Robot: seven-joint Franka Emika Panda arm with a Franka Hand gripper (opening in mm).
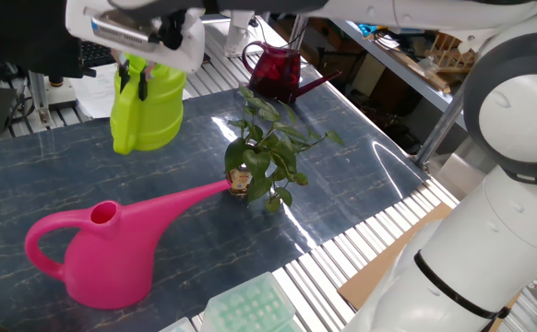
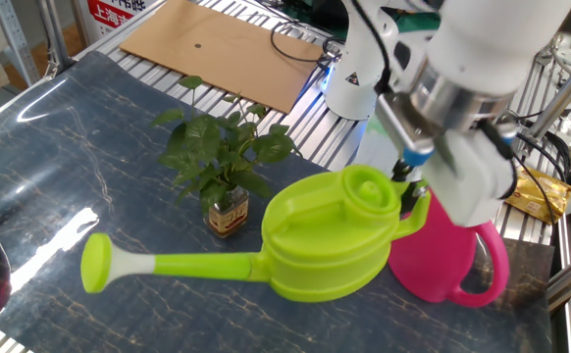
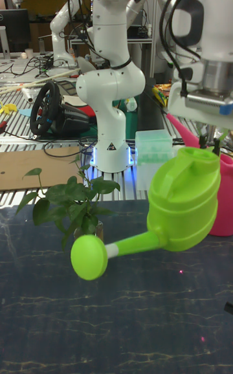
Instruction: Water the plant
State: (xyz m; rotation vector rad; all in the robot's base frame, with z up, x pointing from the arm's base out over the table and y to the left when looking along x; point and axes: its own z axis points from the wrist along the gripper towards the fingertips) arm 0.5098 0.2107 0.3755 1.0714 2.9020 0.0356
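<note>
The plant (image 1: 265,148) is a leafy sprig in a small brown jar (image 2: 227,214) standing upright mid-table. My gripper (image 1: 139,76) is shut on the handle of a lime-green watering can (image 1: 147,109) and holds it in the air, left of the plant in this view. In the other fixed view the gripper (image 2: 409,184) grips the can (image 2: 330,245) at its right end. The spout runs level, and its rose (image 2: 96,263) sits low, in front of the plant (image 2: 222,157) and apart from it. In the tall fixed view the rose (image 3: 88,257) hangs below the plant's leaves (image 3: 68,206).
A pink watering can (image 1: 102,249) lies on the table with its spout tip well away from the jar. A dark red can (image 1: 273,69) stands at the far edge. A green tray (image 1: 250,309) is at the near edge. Cardboard (image 2: 227,49) lies beside the robot base.
</note>
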